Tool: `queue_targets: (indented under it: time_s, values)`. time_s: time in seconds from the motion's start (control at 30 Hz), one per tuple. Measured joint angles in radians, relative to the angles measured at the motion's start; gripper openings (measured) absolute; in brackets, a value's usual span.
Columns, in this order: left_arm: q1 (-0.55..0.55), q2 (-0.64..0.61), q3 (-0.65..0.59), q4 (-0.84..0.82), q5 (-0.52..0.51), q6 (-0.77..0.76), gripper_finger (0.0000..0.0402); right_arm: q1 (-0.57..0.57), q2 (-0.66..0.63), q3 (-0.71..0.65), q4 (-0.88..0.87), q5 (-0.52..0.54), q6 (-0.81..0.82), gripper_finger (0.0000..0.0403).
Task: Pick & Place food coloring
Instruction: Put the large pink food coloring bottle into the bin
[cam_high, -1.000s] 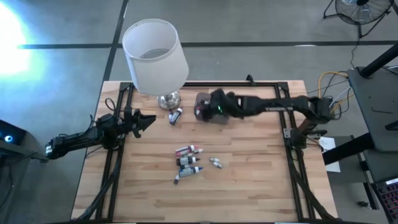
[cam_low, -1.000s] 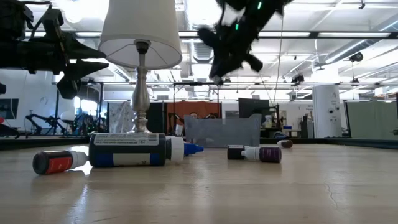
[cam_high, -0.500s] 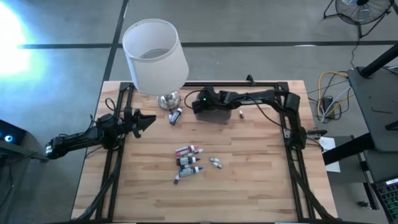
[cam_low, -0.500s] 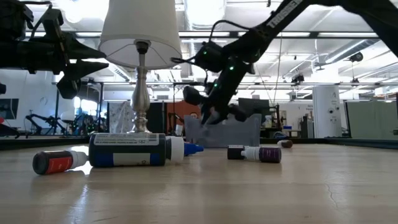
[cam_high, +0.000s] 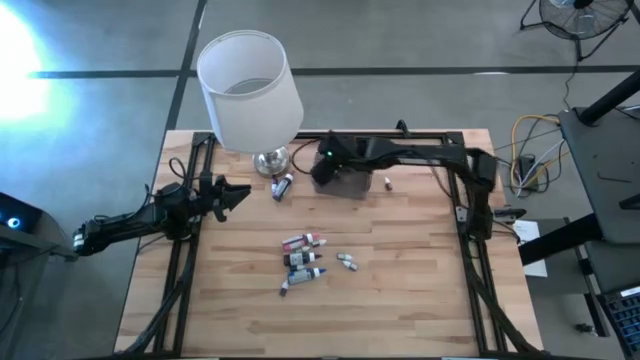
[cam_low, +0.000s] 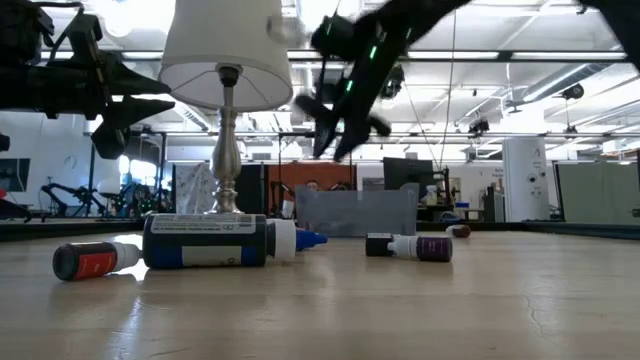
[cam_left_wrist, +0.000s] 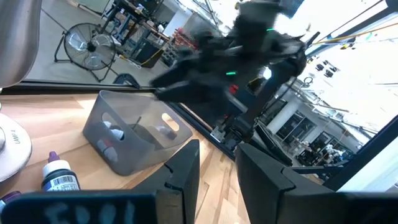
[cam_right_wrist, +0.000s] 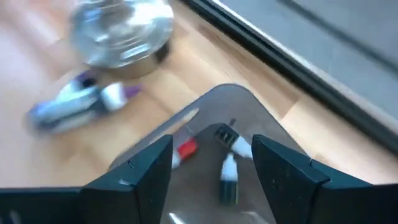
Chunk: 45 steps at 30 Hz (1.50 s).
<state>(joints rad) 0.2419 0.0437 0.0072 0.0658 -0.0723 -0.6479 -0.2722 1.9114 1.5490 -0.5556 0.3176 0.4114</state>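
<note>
Several food coloring bottles (cam_high: 303, 257) lay on their sides mid-desk (cam_high: 400, 290), nearer the waiting left gripper (cam_high: 232, 193), fingers barely parted, while the right gripper (cam_right_wrist: 211, 163), fingers spread and empty, hovered over the grey box (cam_high: 347, 181) holding other bottles.

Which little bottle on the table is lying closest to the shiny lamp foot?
The purple-capped dropper bottle with a white label, lying with another small bottle beside the chrome lamp base. Most of the other loose bottles lie clustered farther out toward the table's middle.
</note>
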Motion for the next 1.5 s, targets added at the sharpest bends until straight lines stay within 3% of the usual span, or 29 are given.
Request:
queue_targets:
  time_s: [0.1,0.27,0.4,0.6,1.03,1.5]
  values:
    - [0.0,0.0,0.0,0.0,0.0,0.0,0.0085,0.078,-0.092,-0.016,-0.137,-0.001,-0.076,0.0219]
    - [0.0,0.0,0.0,0.0,0.0,0.0,0.0085,0.288,-0.16,-0.082,-0.376,-0.026,-0.062,0.0211]
    - [0.0,0.0,0.0,0.0,0.0,0.0,0.0085,0.443,-0.153,-0.167,-0.381,-0.035,0.043,0.0205]
    - [0.0,0.0,0.0,0.0,0.0,0.0,0.0085,0.546,-0.074,-0.244,-0.342,-0.085,0.214,0.0198]
    - [0.0,0.0,0.0,0.0,0.0,0.0,0.0085,0.578,0.06,-0.249,-0.186,-0.111,0.176,0.0174]
    - [0.0,0.0,0.0,0.0,0.0,0.0,0.0085,0.565,0.06,-0.245,-0.135,-0.126,0.153,0.0167]
